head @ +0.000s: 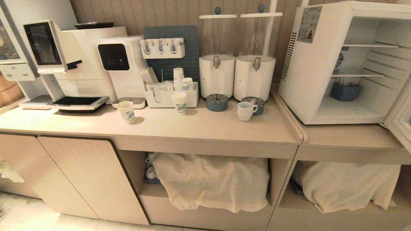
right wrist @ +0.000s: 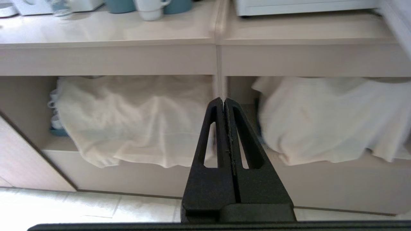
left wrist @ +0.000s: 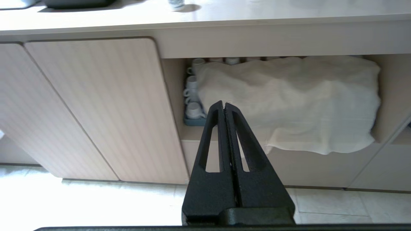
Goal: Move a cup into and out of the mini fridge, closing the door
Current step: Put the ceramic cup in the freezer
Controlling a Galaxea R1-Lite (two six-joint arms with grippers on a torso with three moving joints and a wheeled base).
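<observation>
The cup (head: 245,111), a squat white mug with a loop handle, stands on the counter in front of the right drink dispenser; its lower part shows in the right wrist view (right wrist: 151,8). The mini fridge (head: 308,70) sits on the lower counter to the right. Its door (head: 399,123) hangs open at the right edge, and wire shelves show inside. Neither arm is in the head view. My left gripper (left wrist: 223,104) and right gripper (right wrist: 223,100) are both shut and empty, held low in front of the cabinet shelves.
Two printed paper cups (head: 126,111) (head: 179,102) stand left of the mug. Coffee machines (head: 64,61), an organiser and two dispensers (head: 216,75) line the back. A blue box (head: 345,91) sits inside the fridge. White cloths (head: 212,179) cover the shelves below.
</observation>
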